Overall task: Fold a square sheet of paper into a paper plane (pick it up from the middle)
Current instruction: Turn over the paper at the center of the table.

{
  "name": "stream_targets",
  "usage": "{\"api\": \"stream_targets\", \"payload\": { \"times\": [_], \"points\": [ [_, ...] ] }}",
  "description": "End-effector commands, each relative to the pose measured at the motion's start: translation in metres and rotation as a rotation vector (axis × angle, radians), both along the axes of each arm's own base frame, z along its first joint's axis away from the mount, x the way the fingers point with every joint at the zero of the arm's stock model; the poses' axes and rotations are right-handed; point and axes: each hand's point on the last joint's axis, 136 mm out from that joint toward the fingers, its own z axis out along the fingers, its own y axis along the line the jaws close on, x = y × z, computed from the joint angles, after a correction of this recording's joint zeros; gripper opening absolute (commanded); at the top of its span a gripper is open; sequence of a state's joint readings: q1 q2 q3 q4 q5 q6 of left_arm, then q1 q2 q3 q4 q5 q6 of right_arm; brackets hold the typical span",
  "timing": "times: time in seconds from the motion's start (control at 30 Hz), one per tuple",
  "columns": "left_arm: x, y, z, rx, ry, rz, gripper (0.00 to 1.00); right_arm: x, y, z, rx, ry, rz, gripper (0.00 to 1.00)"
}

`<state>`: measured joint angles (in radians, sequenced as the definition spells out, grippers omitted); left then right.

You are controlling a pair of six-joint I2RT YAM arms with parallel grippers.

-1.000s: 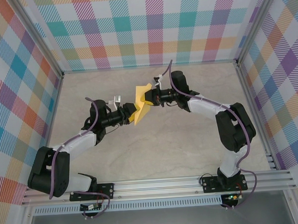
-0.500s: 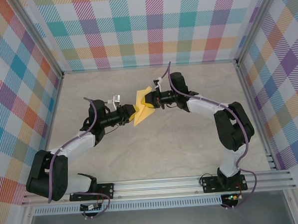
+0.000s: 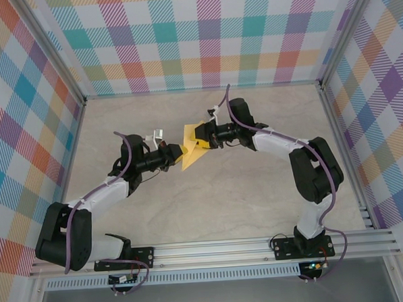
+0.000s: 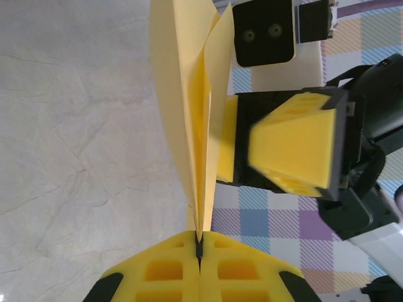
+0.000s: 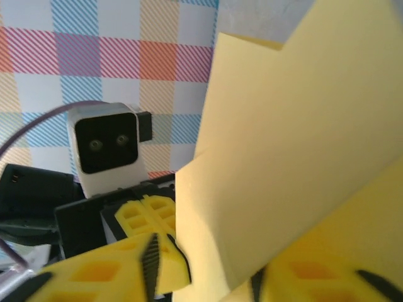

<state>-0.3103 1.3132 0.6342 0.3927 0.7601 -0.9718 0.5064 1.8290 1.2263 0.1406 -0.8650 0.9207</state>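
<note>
Left wrist: my left claw (image 4: 199, 244) pinched the creased yellow paper (image 4: 179, 94).
Seemed thin, limp, best held along creases; whether my right claw (image 4: 249, 145) gripped, I couldn't tell.

No writing, label, brand or number is legible anywhere. The plaid walls (image 3: 202, 36) show pattern only.

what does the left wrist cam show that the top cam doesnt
Left wrist view: the left pincer shut on the bottom tip of the folded square sheet of paper, its layers fanning apart above. Top view: the left arm and right arm whole, from their bases on the rail. Both: the yellow sheet between the left pincer and the right pincer, over the table.
</note>
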Motion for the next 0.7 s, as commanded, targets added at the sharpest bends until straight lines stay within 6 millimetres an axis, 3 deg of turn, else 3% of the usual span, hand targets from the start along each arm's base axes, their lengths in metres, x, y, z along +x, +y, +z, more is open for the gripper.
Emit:
{"api": "stream_targets", "payload": {
  "times": [0.0,0.2,0.4,0.57,0.67],
  "points": [
    [0.005,0.013,0.003,0.117,-0.035,0.028,0.02,0.003,-0.019,0.009,-0.104,-0.102,-0.055,0.56],
    [-0.004,0.060,-0.031,0.618,0.028,0.094,0.06,0.018,-0.092,-0.021,-0.521,-0.183,-0.338,0.74],
    [-0.002,0.118,-0.033,1.222,0.021,0.207,0.07,0.015,-0.142,-0.030,-0.695,-0.197,-0.537,0.80],
    [0.005,0.134,-0.046,1.570,0.049,0.222,0.08,0.008,-0.177,-0.042,-0.819,-0.126,-0.682,0.81],
    [0.009,0.126,-0.060,1.684,0.053,0.184,0.07,0.003,-0.188,-0.045,-0.855,-0.106,-0.727,0.81]
  ]
}}
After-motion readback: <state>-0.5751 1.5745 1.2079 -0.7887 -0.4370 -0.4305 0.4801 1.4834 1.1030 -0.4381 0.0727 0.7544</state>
